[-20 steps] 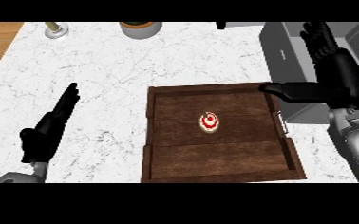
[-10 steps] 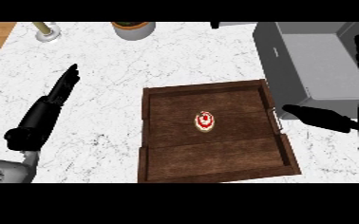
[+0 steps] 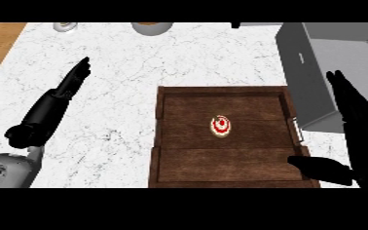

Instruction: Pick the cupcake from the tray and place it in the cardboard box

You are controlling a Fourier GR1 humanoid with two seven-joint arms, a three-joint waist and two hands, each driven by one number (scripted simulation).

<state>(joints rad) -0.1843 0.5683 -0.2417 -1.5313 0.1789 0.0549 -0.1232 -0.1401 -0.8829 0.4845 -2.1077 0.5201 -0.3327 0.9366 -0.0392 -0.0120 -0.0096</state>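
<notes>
A white marble counter (image 3: 115, 68) with grey veining fills the view, with a strip of wood-coloured surface at its far left corner. Nearest, at the right edge, the right hand (image 3: 343, 126) reaches in: its fingers (image 3: 346, 95) stretch straight toward the far side, and its thumb (image 3: 320, 168) juts left over the near right corner of the tray, so the hand is spread apart and holds nothing. At the near left the grey left forearm (image 3: 16, 168) leads up to the left hand (image 3: 54, 105), which lies over the marble well left of the tray, fingers straight and together, pointing far and slightly right, also holding nothing.

The dark wooden tray (image 3: 179, 126) sits right of centre, with raised rims and a small metal handle on its right side. The cupcake (image 3: 221, 125), white with a red swirl, stands near the middle of the tray floor, apart from both hands.

Just beyond and to the right of the tray is the grey box (image 3: 320, 53), its open inside showing; its near left corner lies just beside the tray's right rim. At the far edge of the counter stand a pale round pot (image 3: 151, 27) and, further left, a small round thing (image 3: 64, 26) that is cut off by the view.
</notes>
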